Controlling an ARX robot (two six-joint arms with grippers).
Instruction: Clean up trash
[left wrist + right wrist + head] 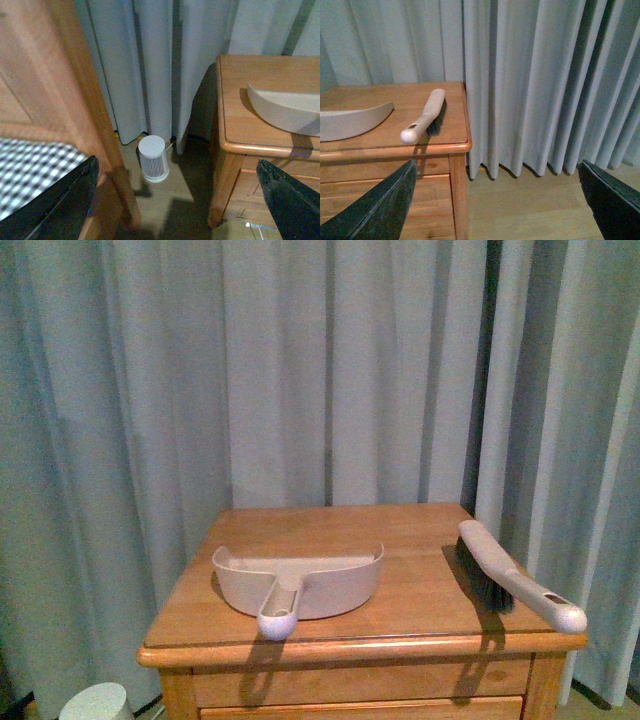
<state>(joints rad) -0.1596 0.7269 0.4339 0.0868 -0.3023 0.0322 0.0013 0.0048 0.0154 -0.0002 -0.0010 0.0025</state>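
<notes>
Left pincer: my left pincer [176, 162] is spread wide, its two black fingers [60, 200] far apart with nothing between them.
Right pincer: my right pincer [497, 164] gapes just as wide, and it grips nothing.
Trash: I cannot tell where the trash lies; none of my three views lets me place it.
Table: the wooden table [420, 580] stands to the right of my left pincer and to the left of my right pincer. Neither pincer touches it.
Dustpan: the beige dustpan [300, 585] sits flat on the tabletop, on the side nearer my left pincer. Its handle points toward me and reaches the front edge. I can see partly into its tray from here.
Brush: the hand brush [510, 575] lies on the side of the tabletop nearer my right pincer, along the table's right edge. Its dark bristles face down and its pale handle end reaches the front corner. It is well apart from the dustpan.
White canister: a small ribbed white canister [153, 157] stands upright on the floor ahead of my left pincer, in the gap between the table and the curtain [300, 370].
Wooden frame: a wooden frame [50, 75] rises close beside my left pincer, on the side away from the table. A black-and-white checked cloth [30, 170] is just next to that finger.
Floor: a bare wooden floor [530, 205] lies below and ahead of my right pincer, with the curtain hanging down to it beyond.
</notes>
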